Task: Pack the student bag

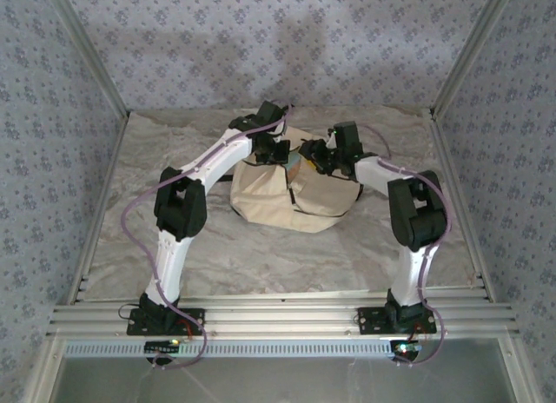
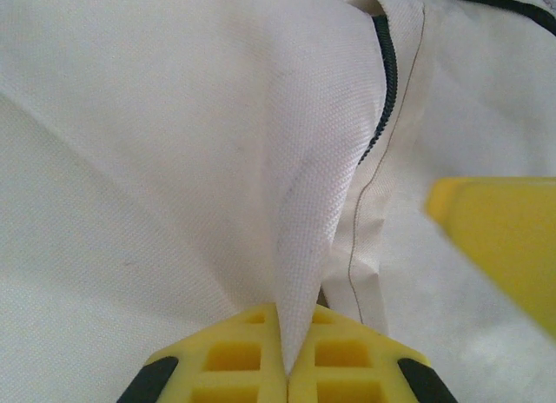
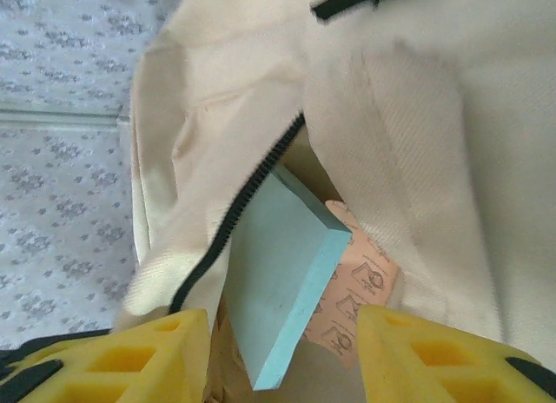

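Observation:
The beige student bag [image 1: 291, 194] lies at the middle of the table, its black-zippered mouth turned up between my two grippers. My left gripper [image 1: 280, 151] is shut on a fold of the bag's fabric [image 2: 217, 116], and its yellow pads [image 2: 234, 360] pinch the fold beside the zipper [image 2: 387, 82]. My right gripper [image 1: 314, 157] is open at the bag's mouth. A light blue block [image 3: 278, 273] leans inside the opening between its spread fingers [image 3: 174, 351], clear of both. A salmon-brown item with a repeated print lies behind the block.
The bag rests on a marbled tabletop [image 1: 261, 255] enclosed by patterned walls [image 1: 61, 160] and metal rails [image 1: 287, 316] at the near edge. A yellow finger [image 2: 508, 238] of the other gripper juts in at the right of the left wrist view.

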`<action>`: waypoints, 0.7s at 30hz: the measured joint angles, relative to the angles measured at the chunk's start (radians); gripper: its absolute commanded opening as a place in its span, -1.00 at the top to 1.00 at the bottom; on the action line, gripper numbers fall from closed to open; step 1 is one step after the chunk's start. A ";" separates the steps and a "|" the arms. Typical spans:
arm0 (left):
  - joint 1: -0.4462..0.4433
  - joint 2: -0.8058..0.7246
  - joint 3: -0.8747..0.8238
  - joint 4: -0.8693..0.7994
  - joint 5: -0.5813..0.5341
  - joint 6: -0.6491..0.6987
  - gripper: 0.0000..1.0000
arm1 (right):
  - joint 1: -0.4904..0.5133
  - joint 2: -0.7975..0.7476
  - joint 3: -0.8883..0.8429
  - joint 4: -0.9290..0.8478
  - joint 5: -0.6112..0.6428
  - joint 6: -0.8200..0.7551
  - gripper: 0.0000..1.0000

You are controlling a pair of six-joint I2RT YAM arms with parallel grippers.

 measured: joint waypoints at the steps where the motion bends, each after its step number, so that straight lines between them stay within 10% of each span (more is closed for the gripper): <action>1: 0.000 0.000 0.000 0.002 0.002 -0.002 1.00 | -0.003 -0.019 0.005 -0.027 0.012 -0.023 0.04; 3: 0.000 0.000 0.000 0.002 0.005 -0.003 0.90 | -0.003 -0.053 0.013 -0.078 0.037 -0.063 0.07; 8: 0.001 -0.002 0.000 0.008 0.023 -0.006 -0.38 | 0.010 -0.130 0.015 -0.187 0.106 -0.151 0.04; 21: 0.061 -0.332 -0.386 0.113 -0.012 -0.047 -1.00 | 0.183 -0.317 0.013 -0.338 0.219 -0.348 -0.14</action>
